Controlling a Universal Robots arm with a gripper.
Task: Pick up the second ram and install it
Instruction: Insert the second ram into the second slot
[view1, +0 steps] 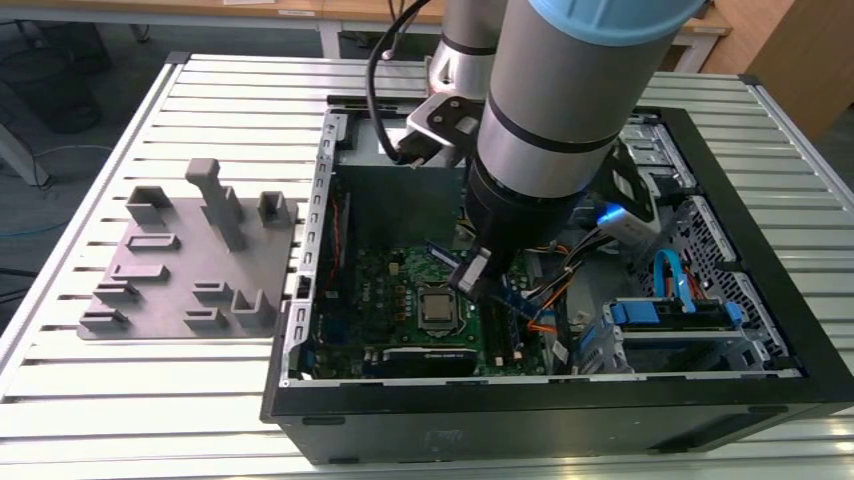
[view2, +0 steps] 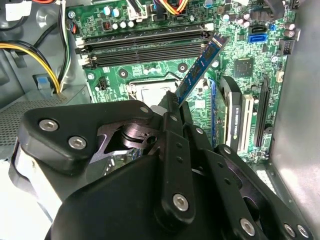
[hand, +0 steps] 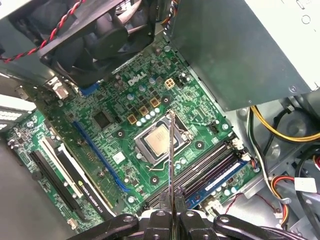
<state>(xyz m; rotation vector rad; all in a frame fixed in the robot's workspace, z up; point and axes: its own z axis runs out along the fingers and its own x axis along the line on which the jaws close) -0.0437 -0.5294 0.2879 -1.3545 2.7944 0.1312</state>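
The second ram (view2: 199, 69) is clenched in the jaws, tilted, above the motherboard (hand: 125, 100) near the processor socket (hand: 159, 141), inside the open computer case (view1: 534, 400). In the exterior view, a grey holder block (view1: 187, 270) sits on the bench (view1: 134, 400) at nine o'clock from the case.

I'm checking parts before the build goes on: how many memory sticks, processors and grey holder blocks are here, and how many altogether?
Memory sticks: 2, the second ram held in the fingers and another stick seated in a slot
Processors: 1
Grey holder blocks: 1
Total: 4
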